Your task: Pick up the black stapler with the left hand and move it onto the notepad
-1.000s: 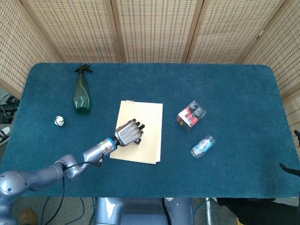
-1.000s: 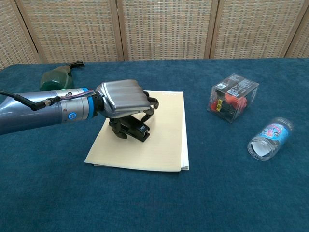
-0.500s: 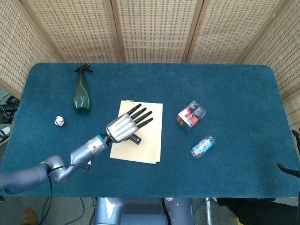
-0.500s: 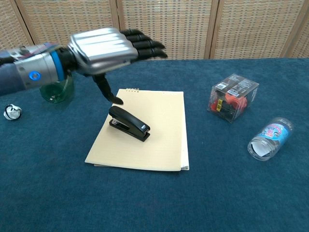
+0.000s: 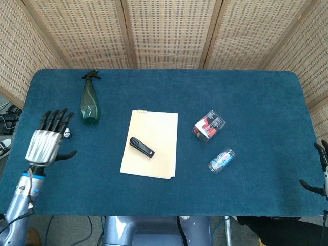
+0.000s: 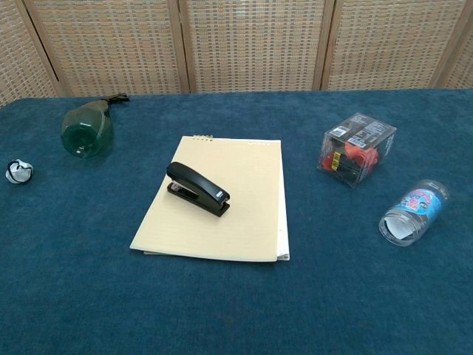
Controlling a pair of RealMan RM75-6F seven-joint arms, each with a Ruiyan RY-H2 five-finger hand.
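Black stapler (image 6: 197,189) lies flat on the notepad (image 6: 251,214), left-of-middle on the page, nothing touching it. Half a second ago the left hand (image 5: 45,142) hung just over the pad with fingers stretched out, stapler already released under it; a second ago it was wrapped around the stapler on the page. Now the hand has pulled back to the bench's left edge in the head view, well apart from the pad, and is gone from the chest view. Its fingers (image 5: 54,119) are spread wide, holding nothing. Stapler position unchanged since release, so the placement looks stable.

Judgement: task looks done, only arm retreat left.

Right hand (image 5: 322,171) just peeks in at the right edge of the head view; too little visible to tell its pose.

Also on the blue bench (image 6: 236,310): green spray bottle (image 6: 86,131) on its side, small white ball (image 6: 18,171), clear box (image 6: 358,148), jar (image 6: 414,211) on its side.
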